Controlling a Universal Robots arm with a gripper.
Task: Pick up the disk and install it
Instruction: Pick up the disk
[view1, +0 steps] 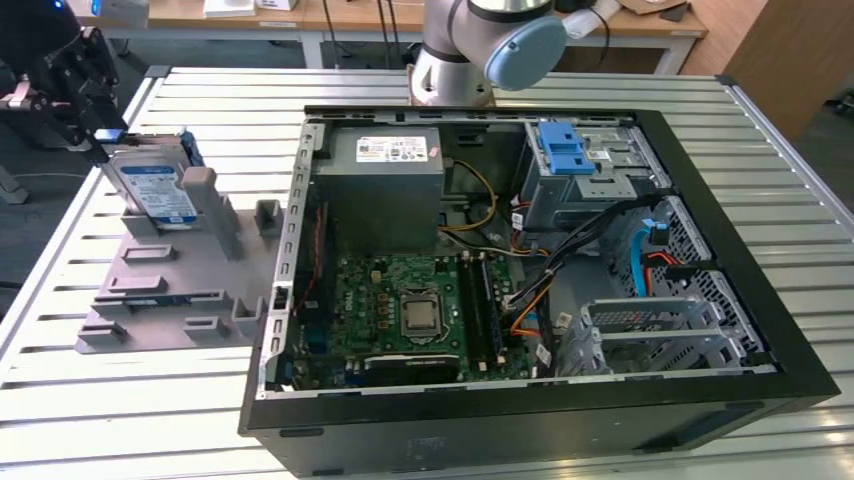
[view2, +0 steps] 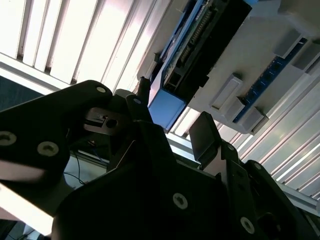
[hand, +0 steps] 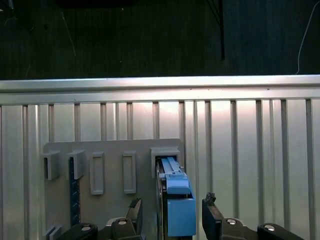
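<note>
We saw the disk (hand: 180, 215) standing on edge in the grey fixture plate (hand: 112, 150), its upper end between our open fingers (hand: 211, 216), one on each broad face, apparently not touching.

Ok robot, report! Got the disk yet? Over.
Gripper open, fingers either side of disk. Disk standing in fixture, not lifted. Nothing between fingers and disk.

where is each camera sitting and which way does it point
Exterior view: above the table, looking down on computer case, arm, gripper beside disk.
First wrist view: on the wrist, facing down past the gripper onto the disk in the fixture plate.
Second wrist view: on the wrist, looking along the gripper at the disk.
Both wrist views share gripper straddling disk.
</note>
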